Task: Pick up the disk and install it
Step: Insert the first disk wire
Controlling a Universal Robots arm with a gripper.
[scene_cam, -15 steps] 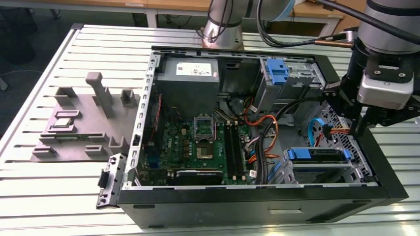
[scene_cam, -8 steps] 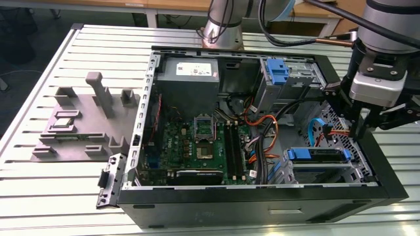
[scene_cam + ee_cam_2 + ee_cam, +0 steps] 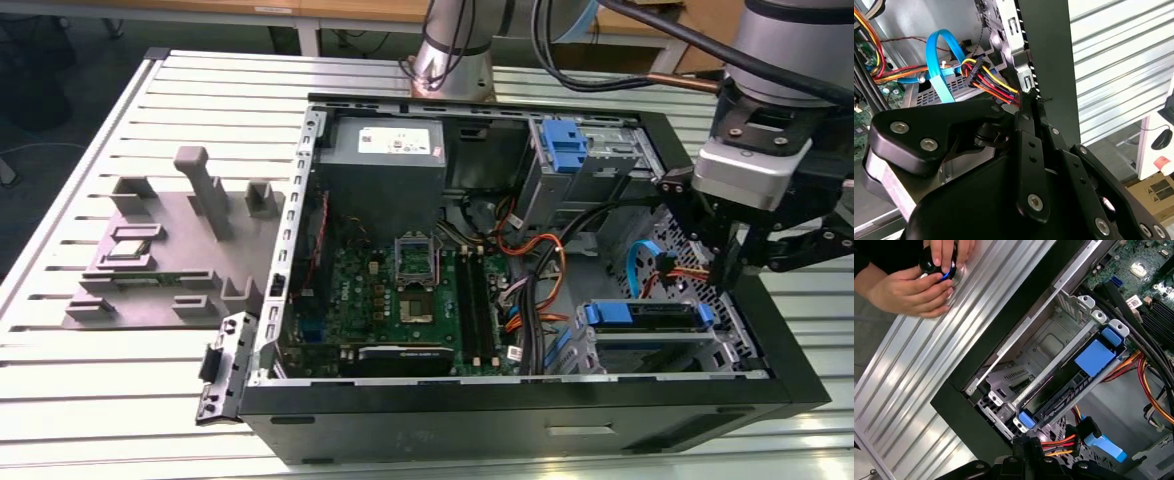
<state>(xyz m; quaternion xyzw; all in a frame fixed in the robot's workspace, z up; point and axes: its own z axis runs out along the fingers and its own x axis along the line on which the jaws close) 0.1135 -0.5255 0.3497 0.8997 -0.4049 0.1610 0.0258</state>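
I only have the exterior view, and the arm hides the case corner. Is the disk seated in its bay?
Observer: In the first wrist view the disk lies inside the metal drive cage, with a blue rail at each end.
Operator: What's at the gripper's tip?
Observer: In the second wrist view the gripper is right beside a bundle of red, yellow and black wires.
Operator: Anyone nearby?
Observer: Yes, a person's hand rests on the table outside the case.

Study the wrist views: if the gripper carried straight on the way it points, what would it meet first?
Most likely the bundle of power wires and their connector just ahead of the gripper, by the case's front wall. The disk sits in its bay beyond. Depth is unclear.
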